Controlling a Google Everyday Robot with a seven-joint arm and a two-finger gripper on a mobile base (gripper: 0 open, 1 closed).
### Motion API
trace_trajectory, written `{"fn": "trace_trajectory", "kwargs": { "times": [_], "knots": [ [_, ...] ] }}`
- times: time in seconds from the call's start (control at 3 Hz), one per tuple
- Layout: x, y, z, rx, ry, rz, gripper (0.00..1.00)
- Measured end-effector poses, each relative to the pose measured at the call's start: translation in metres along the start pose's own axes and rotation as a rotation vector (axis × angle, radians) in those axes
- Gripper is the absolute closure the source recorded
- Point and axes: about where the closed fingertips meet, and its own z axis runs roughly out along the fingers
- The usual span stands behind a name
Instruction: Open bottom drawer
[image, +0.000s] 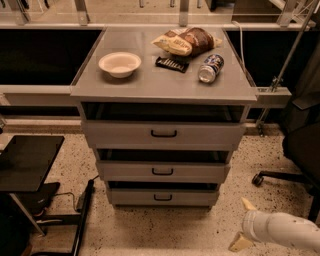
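The bottom drawer (162, 197) is the lowest of three grey drawers in the cabinet, with a small black handle (162, 197) at its middle. A dark gap shows above its front. My gripper (244, 224) is at the lower right on a white arm, low over the floor. It is to the right of the drawer's right corner and a little nearer the camera. Its two beige fingertips (248, 204) stand apart, open and empty, and touch nothing.
The cabinet top (150, 87) holds a white bowl (120, 64), a snack bag (186, 41), a dark bar (172, 64) and a can (210, 68). A black stand (27, 162) is at the left. An office chair (300, 155) is at the right. Speckled floor lies in front.
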Motion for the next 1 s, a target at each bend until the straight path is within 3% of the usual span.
{"fn": "trace_trajectory", "kwargs": {
  "times": [0.33, 0.67, 1.0],
  "knots": [
    [-0.014, -0.008, 0.076, -0.006, -0.055, -0.004, 0.00],
    [-0.032, 0.003, 0.165, -0.082, -0.098, 0.000, 0.00],
    [-0.042, 0.039, 0.237, -0.215, -0.134, 0.020, 0.00]
  ]
}}
